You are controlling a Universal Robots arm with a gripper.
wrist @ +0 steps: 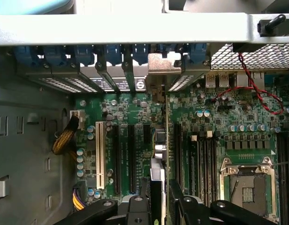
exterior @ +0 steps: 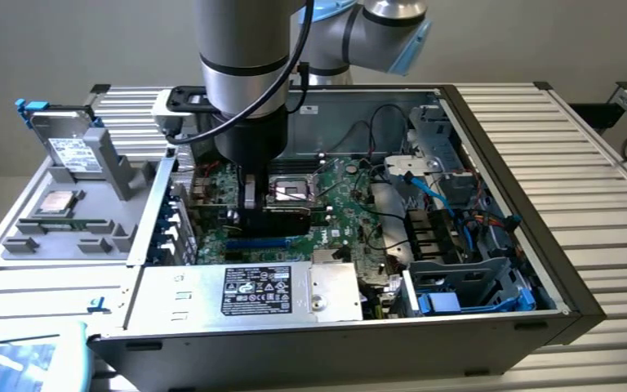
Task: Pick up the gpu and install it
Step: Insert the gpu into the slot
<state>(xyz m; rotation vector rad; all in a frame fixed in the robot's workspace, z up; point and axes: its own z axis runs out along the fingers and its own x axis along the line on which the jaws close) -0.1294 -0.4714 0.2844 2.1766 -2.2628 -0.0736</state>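
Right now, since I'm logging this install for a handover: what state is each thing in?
gpu: gripped, on edge over the motherboard slots.
gripper: shut on the gpu.
computer case: side panel off.
CPU socket: uncovered, no cooler.
white slot: empty.

Soft, even white light falls from above in the exterior view, brightening the ribbed bench [exterior: 575, 139] and leaving a pale sheen down the arm [exterior: 242, 49] above the tool [exterior: 275, 214]. Beneath the tool, the motherboard [exterior: 341, 196] sits in soft shadow, and the gpu [exterior: 291, 216] clamped in it reads as a dark block. In the wrist view, the frame bar [wrist: 121, 30] ahead of the tool glares nearly white, while the case wall [wrist: 27, 140] beside it stays dim and bluish.
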